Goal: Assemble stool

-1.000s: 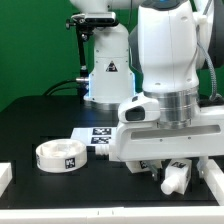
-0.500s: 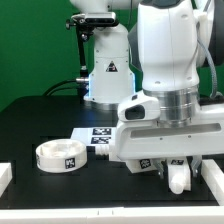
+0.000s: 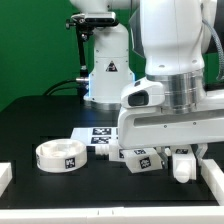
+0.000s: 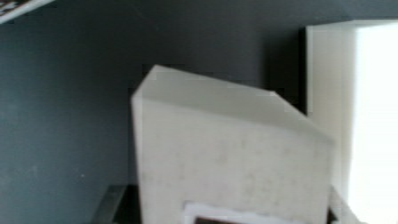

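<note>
The round white stool seat [image 3: 62, 155] lies on the black table at the exterior view's left, tag facing the camera. My gripper [image 3: 183, 158] is shut on a chunky white leg [image 3: 184, 168] and holds it level just above the table at the exterior view's right. In the wrist view this leg [image 4: 231, 150] fills the middle, and a dark fingertip [image 4: 118, 205] shows against its side. A second tagged leg [image 3: 141, 160] lies on the table beside the gripper, toward the seat.
The marker board [image 3: 100, 136] lies flat behind the seat. White blocks sit at the table's front corners, one at the left [image 3: 5, 176] and one at the right [image 3: 212, 170]; a white bar [image 4: 356, 80] shows near the held leg in the wrist view.
My gripper has risen with the leg, lifting it off the table and turning its peg more toward the camera. The second leg beside it has come into fuller view.
</note>
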Available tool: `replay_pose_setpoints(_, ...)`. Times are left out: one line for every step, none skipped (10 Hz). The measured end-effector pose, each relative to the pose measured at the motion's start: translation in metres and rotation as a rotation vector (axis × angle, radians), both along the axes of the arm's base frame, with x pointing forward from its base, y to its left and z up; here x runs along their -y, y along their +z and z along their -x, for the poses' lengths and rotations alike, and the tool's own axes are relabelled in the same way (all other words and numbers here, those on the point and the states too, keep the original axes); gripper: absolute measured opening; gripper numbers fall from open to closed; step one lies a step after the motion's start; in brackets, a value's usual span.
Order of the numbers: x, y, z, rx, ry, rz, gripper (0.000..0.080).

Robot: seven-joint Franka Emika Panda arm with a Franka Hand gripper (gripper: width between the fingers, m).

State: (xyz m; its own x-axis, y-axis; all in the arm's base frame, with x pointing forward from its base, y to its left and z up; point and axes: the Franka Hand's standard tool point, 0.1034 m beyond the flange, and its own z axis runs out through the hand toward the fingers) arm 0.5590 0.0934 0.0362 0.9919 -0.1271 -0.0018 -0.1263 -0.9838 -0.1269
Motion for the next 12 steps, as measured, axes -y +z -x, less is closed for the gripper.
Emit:
replay_pose_setpoints(-0.002,0.008,0.009,-0.004,-0.020,-0.001,0.0314)
replay_pose_setpoints(-0.010,0.016,0.023,-0.006,-0.025,-0.001,0.0314)
replay_pose_setpoints(-0.019,0.025,0.040,-0.006,-0.011,0.001,0.0314)
replay_pose_setpoints(-0.022,0.028,0.048,-0.006,-0.006,0.004,0.0314)
replay_pose_setpoints(-0.020,0.026,0.047,-0.007,-0.007,0.004,0.0314)
replay_pose_setpoints(-0.020,0.025,0.047,-0.008,-0.007,0.005,0.0314)
replay_pose_setpoints(-0.021,0.025,0.048,-0.008,-0.006,0.005,0.0314)
replay_pose_setpoints(-0.025,0.025,0.052,0.013,0.006,0.008,0.0314)
replay_pose_setpoints(-0.034,0.024,0.067,0.032,0.045,0.015,0.0314)
replay_pose_setpoints(-0.039,0.017,0.086,0.048,0.107,0.026,0.0314)
replay_pose_setpoints(-0.039,0.013,0.094,0.043,0.108,0.029,0.0314)
replay_pose_setpoints(-0.039,0.014,0.092,0.044,0.106,0.028,0.0314)
